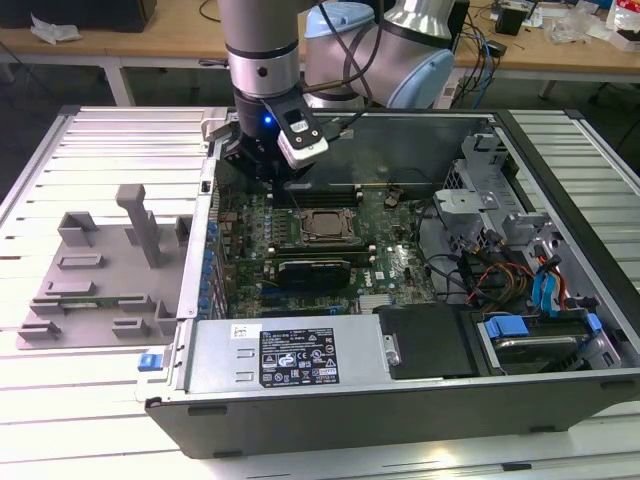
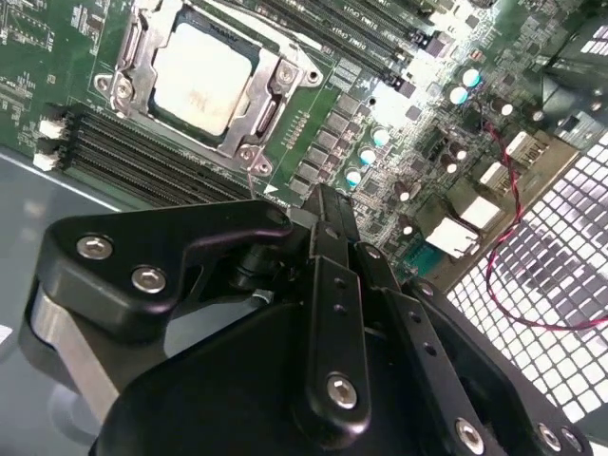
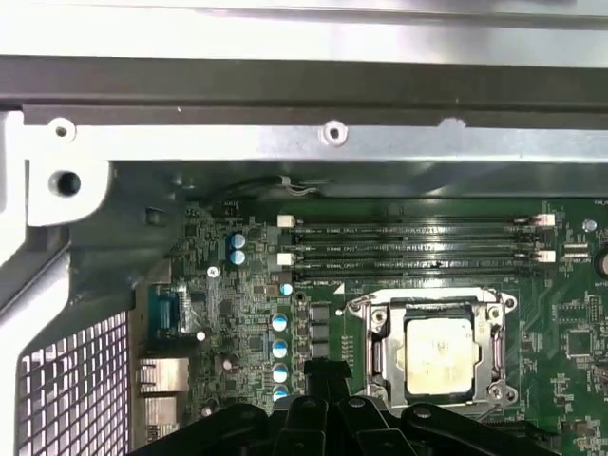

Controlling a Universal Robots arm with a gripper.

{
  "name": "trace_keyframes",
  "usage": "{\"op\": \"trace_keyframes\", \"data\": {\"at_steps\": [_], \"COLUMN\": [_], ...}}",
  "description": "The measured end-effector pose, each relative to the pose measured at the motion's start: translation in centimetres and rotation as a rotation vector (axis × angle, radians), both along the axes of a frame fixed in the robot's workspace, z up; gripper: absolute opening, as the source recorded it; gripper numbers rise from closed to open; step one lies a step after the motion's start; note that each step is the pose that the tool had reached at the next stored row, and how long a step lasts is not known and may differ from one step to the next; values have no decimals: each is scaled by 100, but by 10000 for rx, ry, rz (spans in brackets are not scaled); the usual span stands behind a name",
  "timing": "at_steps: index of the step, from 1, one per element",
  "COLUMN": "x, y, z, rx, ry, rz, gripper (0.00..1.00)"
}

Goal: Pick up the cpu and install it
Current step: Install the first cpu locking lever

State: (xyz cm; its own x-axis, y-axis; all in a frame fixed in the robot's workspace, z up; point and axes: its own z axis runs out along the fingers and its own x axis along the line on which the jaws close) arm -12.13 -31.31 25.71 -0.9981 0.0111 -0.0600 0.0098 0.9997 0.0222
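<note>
The cpu [image 1: 325, 225] lies flat in its socket on the green motherboard, its silvery top plate framed by the metal bracket, as both wrist views show it [image 2: 201, 78] [image 3: 439, 353]. My gripper [image 1: 270, 178] hangs over the board inside the open computer case, a short way toward the exterior view's left of the socket and clear of the cpu. Its black fingers [image 2: 323, 214] are pressed together into one narrow tip [image 3: 323, 372], with nothing between them.
The case wall [image 1: 200, 260] rises close beside the gripper. Memory slots [image 3: 408, 249] run along the socket. A black module [image 1: 312, 270] sits in front of the socket, with cables and a drive cage [image 1: 540, 330] further right. A grey slotted fixture [image 1: 100, 270] rests on the table.
</note>
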Motion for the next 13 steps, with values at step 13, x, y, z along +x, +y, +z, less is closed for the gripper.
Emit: {"op": "trace_keyframes", "data": {"at_steps": [13], "x": [-13], "y": [-1], "z": [-3], "rx": [353], "ry": [295], "rz": [0], "gripper": [11]}}
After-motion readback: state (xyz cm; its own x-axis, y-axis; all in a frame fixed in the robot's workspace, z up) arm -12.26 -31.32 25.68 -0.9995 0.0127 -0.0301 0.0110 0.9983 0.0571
